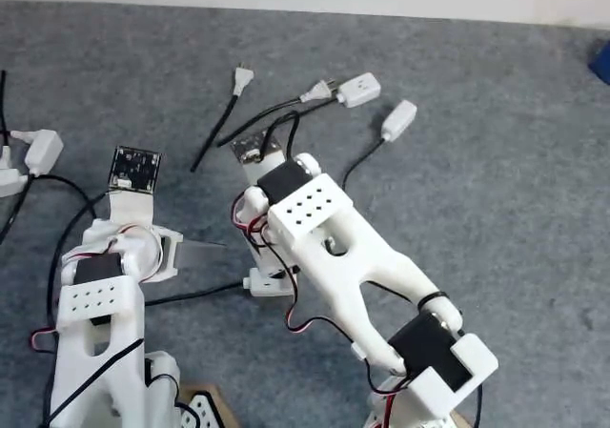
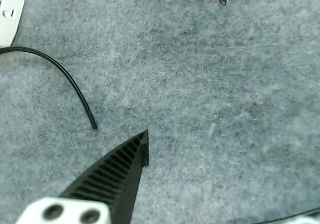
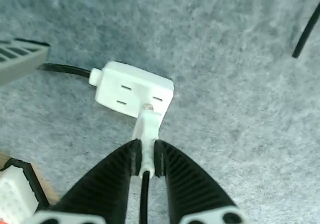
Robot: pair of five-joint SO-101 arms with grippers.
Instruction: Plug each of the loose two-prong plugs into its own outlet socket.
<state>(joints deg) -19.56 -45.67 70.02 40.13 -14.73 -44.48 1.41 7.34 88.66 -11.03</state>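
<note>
Right gripper point(image 3: 146, 151) fingers clenched on a white plug point(image 3: 148, 125), plug tip touching the outlet socket point(image 3: 131, 87), left gripper point(image 1: 191, 250) fingers spread and empty nearby, black cable point(image 2: 70, 82) beside it, another socket point(image 1: 360, 89) and loose plug point(image 1: 242, 79) beyond, grey counter point(image 1: 515, 180) open to the right.

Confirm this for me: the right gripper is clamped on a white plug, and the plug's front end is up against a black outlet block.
Not quite. The outlet block is white, not black, as the right wrist view shows. The rest holds: the right gripper is clamped on the white plug, whose front end is up against the block.
</note>
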